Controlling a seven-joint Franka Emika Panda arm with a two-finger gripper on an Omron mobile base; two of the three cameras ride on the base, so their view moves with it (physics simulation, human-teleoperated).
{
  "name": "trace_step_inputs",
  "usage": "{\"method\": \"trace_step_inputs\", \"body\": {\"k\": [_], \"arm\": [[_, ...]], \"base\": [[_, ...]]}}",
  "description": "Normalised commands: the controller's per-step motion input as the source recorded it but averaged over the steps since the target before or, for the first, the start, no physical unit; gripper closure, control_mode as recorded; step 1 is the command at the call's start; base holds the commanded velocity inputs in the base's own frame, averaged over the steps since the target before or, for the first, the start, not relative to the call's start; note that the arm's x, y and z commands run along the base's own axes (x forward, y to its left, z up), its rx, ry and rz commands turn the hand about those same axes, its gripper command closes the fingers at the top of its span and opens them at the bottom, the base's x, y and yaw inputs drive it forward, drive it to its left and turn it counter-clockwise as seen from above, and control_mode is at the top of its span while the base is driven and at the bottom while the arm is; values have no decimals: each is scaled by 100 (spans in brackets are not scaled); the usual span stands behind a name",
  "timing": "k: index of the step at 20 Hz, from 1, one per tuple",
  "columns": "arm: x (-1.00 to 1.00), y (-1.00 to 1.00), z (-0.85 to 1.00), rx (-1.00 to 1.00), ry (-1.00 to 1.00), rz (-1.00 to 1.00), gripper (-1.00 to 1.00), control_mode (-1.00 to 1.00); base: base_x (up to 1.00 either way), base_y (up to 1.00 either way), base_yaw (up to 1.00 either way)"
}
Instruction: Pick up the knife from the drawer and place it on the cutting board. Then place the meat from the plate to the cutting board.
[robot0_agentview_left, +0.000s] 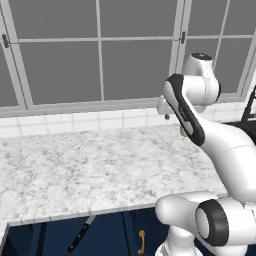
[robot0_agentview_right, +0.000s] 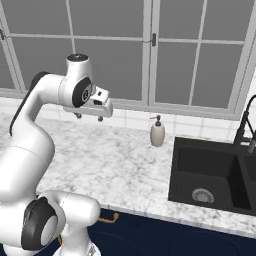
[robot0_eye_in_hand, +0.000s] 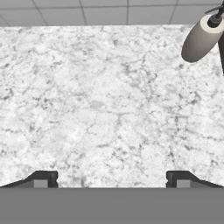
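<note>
Jaws (robot0_eye_in_hand: 112, 179) released, empty, above white marbled bench (robot0_agentview_left: 75, 170). Slim black-handled knife (robot0_agentview_left: 81, 233) in open navy drawer (robot0_agentview_left: 107, 235), blade tip hidden beneath bench edge.

Marble counter under a grey window wall

A white, grey-veined marble countertop (robot0_agentview_left: 75, 170) spans the middle of both base views, with a strip of pale tiled backsplash (robot0_agentview_left: 75, 122) above it and tall grey window panes in light frames (robot0_agentview_left: 100, 50) across the top. A beige soap dispenser (robot0_agentview_right: 157, 133) with a dark pump stands upright at centre right of the right base view, near a black sink basin (robot0_agentview_right: 205, 175) with a round drain; a dark faucet (robot0_agentview_right: 245, 125) rises at the right edge.
</note>
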Motion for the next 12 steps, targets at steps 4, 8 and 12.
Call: {"method": "trace_step_inputs", "body": {"k": [4, 8, 12], "arm": [[0, 0, 0, 0, 0, 0, -100, 100], [0, 0, 0, 0, 0, 0, -100, 100], [0, 0, 0, 0, 0, 0, -100, 100]], "base": [[-24, -14, 62], [-59, -44, 83], [-48, -39, 92]]}}
